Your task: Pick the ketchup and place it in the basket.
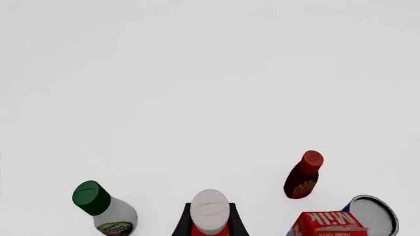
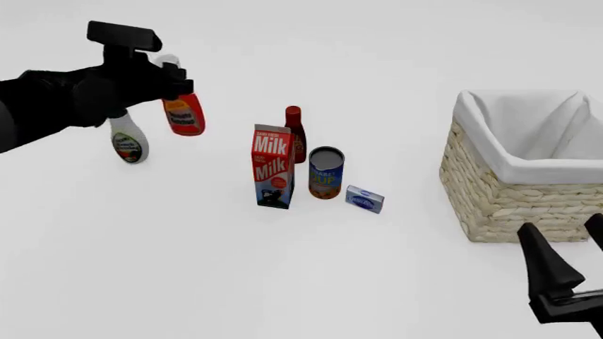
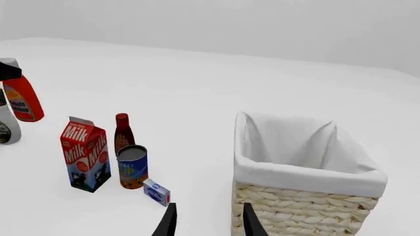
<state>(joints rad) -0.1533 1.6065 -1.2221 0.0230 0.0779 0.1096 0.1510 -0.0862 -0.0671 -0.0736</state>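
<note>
We note the left gripper (image 2: 174,83) closed on the ketchup (image 2: 185,115) at the cap end; the left wrist view shows its fingers (image 1: 186,223) flanking the white cap (image 1: 210,210) on both sides. The bottle hangs clear above the table (image 2: 188,268), long axis close to upright with a slight tilt, label facing the front camera. It sits at the far left of the scene, just to the right of the white bottle (image 2: 128,143), which appears to stand on the table below and to the left of it. The basket (image 2: 490,191) lies well apart to the right, open mouth upward, with the milk (image 2: 272,167), the dark red bottle (image 2: 295,134), the can (image 2: 326,172) and a small box (image 2: 363,199) between the two. We judge the coming move to be a rightward carry over these items, and the bottle's base must clear the milk top and then the near basket rim. The right gripper (image 2: 565,265) rests low beside the basket, fingers parted, holding nothing; it is nearer the basket but takes no part in the grasp.
</note>
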